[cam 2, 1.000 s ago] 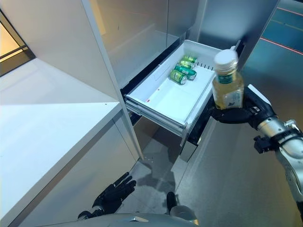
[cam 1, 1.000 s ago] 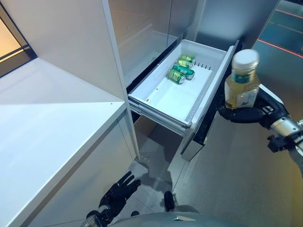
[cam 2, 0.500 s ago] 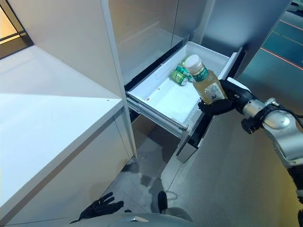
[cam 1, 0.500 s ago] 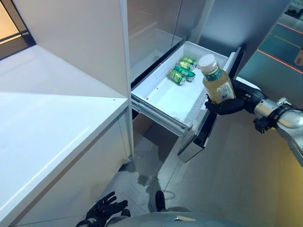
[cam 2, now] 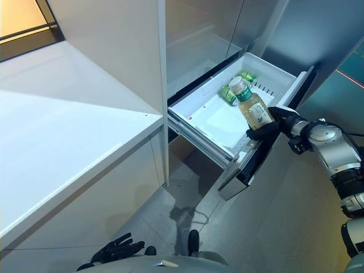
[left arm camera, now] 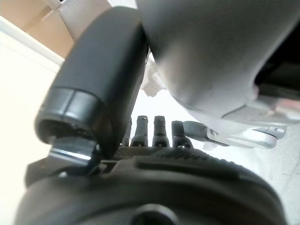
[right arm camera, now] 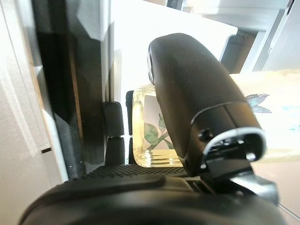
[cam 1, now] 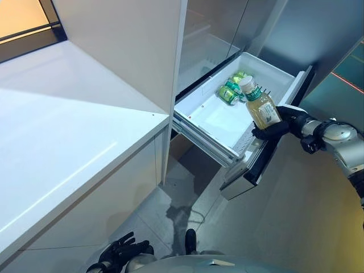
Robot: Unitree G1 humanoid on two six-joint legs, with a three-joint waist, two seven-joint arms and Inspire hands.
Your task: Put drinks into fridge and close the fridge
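Observation:
My right hand [cam 1: 277,126] is shut on a bottle [cam 1: 260,103] of pale yellow drink with a white cap and green label. It holds the bottle tilted over the right side of the fridge's open white drawer [cam 1: 218,121]. In the right wrist view the thumb [right arm camera: 197,93] and fingers [right arm camera: 113,126] wrap the bottle [right arm camera: 145,136]. Green cans [cam 1: 231,90] lie at the drawer's far end. My left hand [cam 1: 118,255] hangs low near the floor with its fingers spread, open and empty; it also shows in the left wrist view [left arm camera: 154,136].
A white counter [cam 1: 62,131] fills the left. A tall white cabinet panel [cam 1: 136,45] stands between the counter and the fridge. The drawer's dark front panel [cam 1: 267,159] juts out toward me. Grey floor [cam 1: 296,216] lies to the right.
The camera has shifted. My right hand has carried the bottle further in over the drawer and lower, tilting it more toward the cans. The left hand stays low.

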